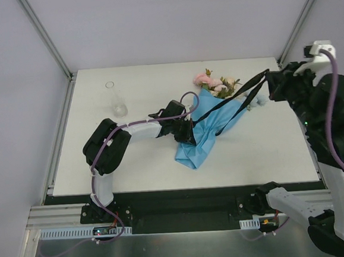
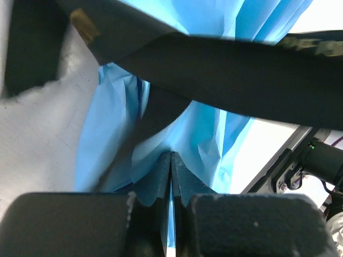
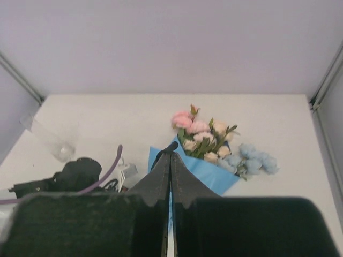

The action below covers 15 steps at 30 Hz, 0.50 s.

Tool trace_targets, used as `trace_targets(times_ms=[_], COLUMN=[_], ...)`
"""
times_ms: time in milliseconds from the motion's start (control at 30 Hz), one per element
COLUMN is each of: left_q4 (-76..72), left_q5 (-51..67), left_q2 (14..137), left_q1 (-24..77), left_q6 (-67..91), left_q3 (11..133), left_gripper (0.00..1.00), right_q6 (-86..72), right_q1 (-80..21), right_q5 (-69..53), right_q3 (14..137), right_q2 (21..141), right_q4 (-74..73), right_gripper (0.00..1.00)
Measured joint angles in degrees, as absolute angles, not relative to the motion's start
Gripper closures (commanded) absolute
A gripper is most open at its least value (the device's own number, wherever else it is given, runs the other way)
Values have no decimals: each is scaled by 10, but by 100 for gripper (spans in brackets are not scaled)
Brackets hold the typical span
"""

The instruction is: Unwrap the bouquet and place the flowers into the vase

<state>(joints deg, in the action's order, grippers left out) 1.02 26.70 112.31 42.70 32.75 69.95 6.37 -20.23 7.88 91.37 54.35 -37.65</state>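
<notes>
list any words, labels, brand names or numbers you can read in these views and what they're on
No text can be read in any view.
Pale marks on the black ribbon, left wrist view: too blurred to read.
Blue paper, vase: no lettering visible.

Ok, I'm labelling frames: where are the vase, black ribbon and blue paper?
vase [image 1: 117,100], top external view, glass body.
black ribbon [image 2: 230,75], left wrist view, middle of the wide band.
blue paper [image 1: 204,139], top external view, crumpled lower end.
</notes>
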Motion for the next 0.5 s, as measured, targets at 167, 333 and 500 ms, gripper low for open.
trace_targets(times_ms=[167,333,500], left_q4=[11,11,14], left_q5=[267,267,268], left_q2=[1123,1123,1123], left_q1=[427,427,427], left_q6=[328,328,327], left_q3=[700,701,703], left_gripper=[100,100,98], right_q6=[67,72,93], right_q1=[-202,-202,-202], right_q5=[115,119,144], right_q3=[994,1036,1063], right_q2=[516,491,455], right_q4=[-381,-358,-322], right_gripper=[99,99,99])
